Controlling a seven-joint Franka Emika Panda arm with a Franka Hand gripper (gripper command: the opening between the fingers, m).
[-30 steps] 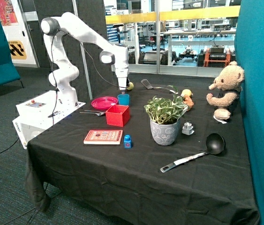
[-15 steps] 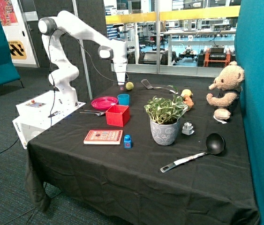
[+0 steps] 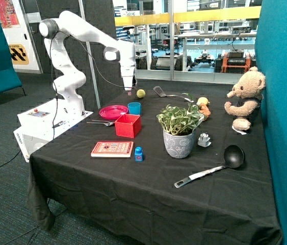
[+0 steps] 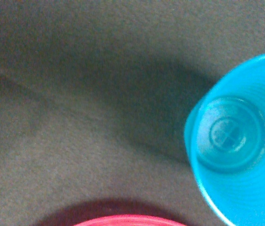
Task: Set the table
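**Arm raised above the far side of a laid-out table**

The table (image 3: 148, 204), draped in black cloth that hangs down its sides, fills the middle of the outside view, between a teal wall and the robot's white base box (image 3: 41, 122). The white Franka arm (image 3: 82, 30) rises from that box and reaches over the tabletop's far edge. Its gripper (image 3: 129, 92) hangs in the air above the cloth, apart from everything, over the bare patch behind the pink plate and blue cup; whether its fingers are spread or closed cannot be told, and nothing is seen held.

A teddy bear (image 3: 245, 97) sits at the far corner against the teal wall. A potted plant (image 3: 179, 130) in a grey pot stands near the tabletop's middle. A black ladle (image 3: 214, 166) lies toward the near corner on the wall side. A red-covered book (image 3: 112, 148) lies flat near the edge on the robot's side, with a small blue block (image 3: 138, 153) just beside it. Behind them is an open red box (image 3: 128, 125); the pink plate (image 3: 113, 111) and the upright, empty blue cup (image 3: 134, 107) stand just behind it, with cutlery (image 3: 100, 122) lying by the plate. A spatula (image 3: 163, 93) and a yellow-green ball (image 3: 140, 93) lie near the far edge. A small grey object (image 3: 204, 139) sits beside the plant.
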